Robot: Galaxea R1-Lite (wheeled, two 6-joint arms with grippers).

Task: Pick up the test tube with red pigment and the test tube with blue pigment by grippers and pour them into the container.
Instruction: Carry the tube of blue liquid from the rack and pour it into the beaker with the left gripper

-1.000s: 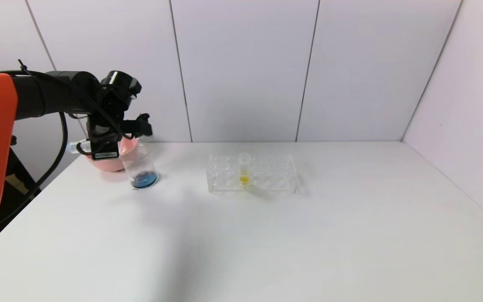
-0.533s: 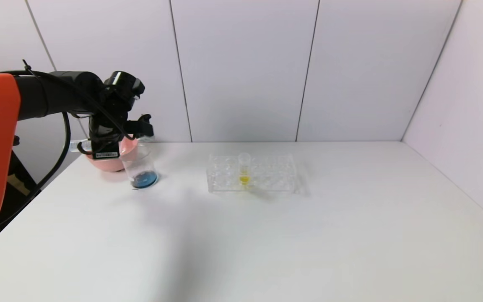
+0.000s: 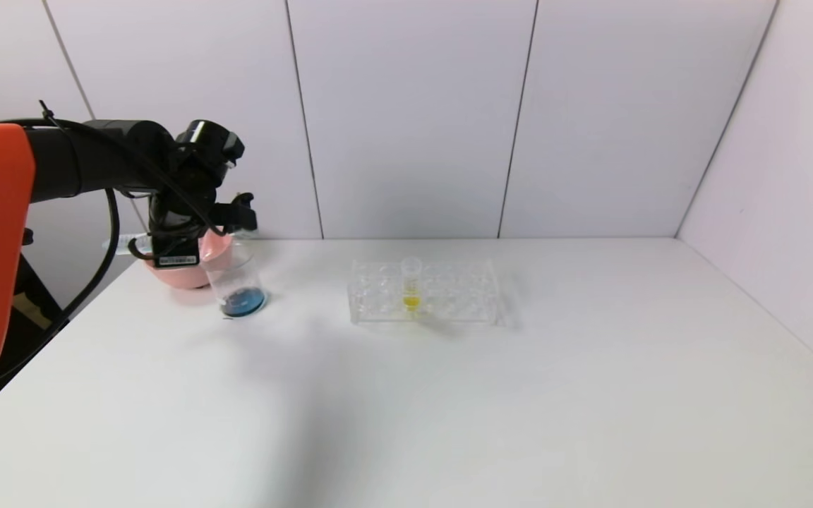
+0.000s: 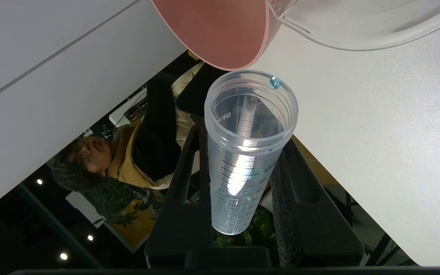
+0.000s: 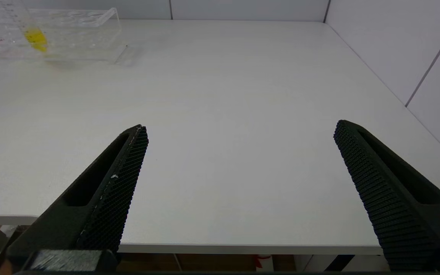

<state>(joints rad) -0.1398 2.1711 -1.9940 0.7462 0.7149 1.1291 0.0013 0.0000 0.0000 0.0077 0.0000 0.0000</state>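
Observation:
My left gripper [image 3: 149, 247] hangs over the back left of the table, by the pink bowl, shut on the test tube with blue pigment [image 4: 239, 183]. The tube lies roughly level and looks drained, with one blue drop [image 4: 274, 82] on its rim. Its end [image 3: 118, 245] sticks out past the gripper. Just right of the gripper stands the container [image 3: 236, 275], a clear beaker with blue liquid [image 3: 243, 302] in its bottom. The test tube with red pigment is out of view. My right gripper [image 5: 241, 126] stands open and empty above the table's front edge.
A pink bowl [image 3: 188, 274] sits behind the beaker, close to the tube's mouth [image 4: 220, 30]. A clear tube rack [image 3: 449, 293] at mid-table holds a yellow-liquid tube [image 3: 411, 286]. Wall panels close off the back and right.
My left gripper has stayed in place with the tube. The beaker, rack and right gripper have not moved.

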